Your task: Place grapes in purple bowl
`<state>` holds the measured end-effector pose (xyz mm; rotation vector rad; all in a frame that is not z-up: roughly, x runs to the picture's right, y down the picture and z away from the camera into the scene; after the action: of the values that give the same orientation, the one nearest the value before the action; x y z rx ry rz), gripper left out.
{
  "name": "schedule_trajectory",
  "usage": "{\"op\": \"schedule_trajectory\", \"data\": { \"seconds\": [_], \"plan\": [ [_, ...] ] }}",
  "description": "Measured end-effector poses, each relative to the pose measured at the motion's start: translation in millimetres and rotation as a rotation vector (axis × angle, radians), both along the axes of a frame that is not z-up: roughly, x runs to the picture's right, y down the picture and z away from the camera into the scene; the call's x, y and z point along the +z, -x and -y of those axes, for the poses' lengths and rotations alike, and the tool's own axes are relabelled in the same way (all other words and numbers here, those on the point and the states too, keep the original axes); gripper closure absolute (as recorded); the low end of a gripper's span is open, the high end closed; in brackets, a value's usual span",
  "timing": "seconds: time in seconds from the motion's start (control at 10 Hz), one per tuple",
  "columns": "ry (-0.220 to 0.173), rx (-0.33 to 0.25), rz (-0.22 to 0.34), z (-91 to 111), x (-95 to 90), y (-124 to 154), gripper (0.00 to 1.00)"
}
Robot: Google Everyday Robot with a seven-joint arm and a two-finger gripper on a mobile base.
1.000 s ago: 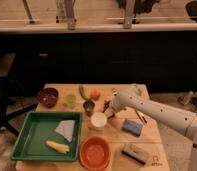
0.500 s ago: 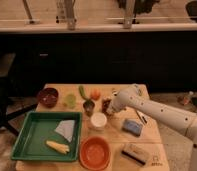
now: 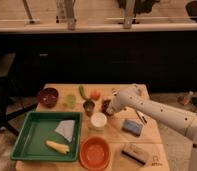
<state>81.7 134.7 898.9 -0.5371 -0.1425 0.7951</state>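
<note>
The white robot arm [image 3: 157,114] reaches in from four o'clock across the pale wooden worktop [image 3: 153,136], elbow raised and wrist bent down. Its hand [image 3: 108,106] is pinched on the small bumpy dark reddish-purple grapes [image 3: 105,104], which sit on the worktop. The small round maroon-purple bowl [image 3: 47,97] stands well apart at nine o'clock from them.

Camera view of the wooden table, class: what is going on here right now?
A white robot arm reaches in from the right. Its gripper is down at the grapes near the middle of the wooden table, with its fingers shut on them as far as can be seen. The grapes seem to be resting on the table. The purple bowl sits at the back left. An orange bowl, a white cup and a green tray sit nearer the front.
</note>
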Motion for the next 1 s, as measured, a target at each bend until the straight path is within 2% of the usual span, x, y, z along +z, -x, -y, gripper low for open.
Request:
{"op": "schedule_trajectory", "data": {
  "seconds": [0.8,1.0],
  "plan": [
    [0.002,0.003,-0.001,-0.5,0.9,-0.9,1.00],
    [-0.036,0.012,-0.007,4.7,-1.4,-2.3,1.00]
  ]
}}
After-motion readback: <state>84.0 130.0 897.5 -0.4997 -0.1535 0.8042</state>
